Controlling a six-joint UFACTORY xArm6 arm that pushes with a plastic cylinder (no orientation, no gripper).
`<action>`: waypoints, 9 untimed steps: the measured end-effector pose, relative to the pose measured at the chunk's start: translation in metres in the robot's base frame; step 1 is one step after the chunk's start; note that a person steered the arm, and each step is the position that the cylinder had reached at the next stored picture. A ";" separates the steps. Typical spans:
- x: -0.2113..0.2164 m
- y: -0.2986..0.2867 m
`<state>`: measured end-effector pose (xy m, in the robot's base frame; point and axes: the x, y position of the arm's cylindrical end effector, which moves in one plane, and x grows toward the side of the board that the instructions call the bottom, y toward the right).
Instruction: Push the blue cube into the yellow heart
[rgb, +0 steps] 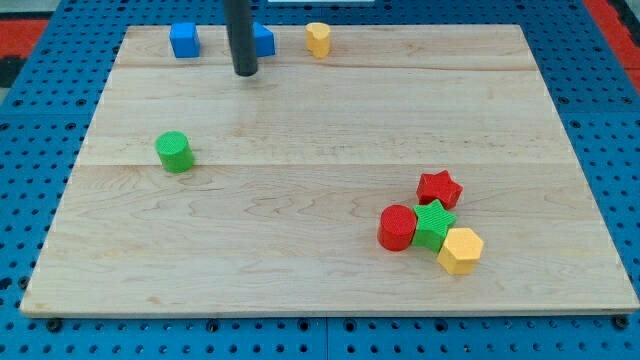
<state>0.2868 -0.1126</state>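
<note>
My tip (245, 72) has no jaws and holds nothing. It rests on the wooden surface (330, 180) between the blue cube (184, 40) and a second blue block (262, 39). The yellow heart (318, 39) sits further right.

bright, even light; soft shadows, sharp pic

Wooden board (330, 290) on blue pegboard (40, 110); green cylinder (174, 152) alone at view's left; cluster at bottom right w/ red star (439, 188), green star (435, 222), red cylinder (397, 227), yellow hexagon (460, 250), touching; blue block (263, 39) at top, partly hidden.
</note>
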 end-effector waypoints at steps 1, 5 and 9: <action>0.000 -0.039; -0.064 0.007; -0.013 -0.003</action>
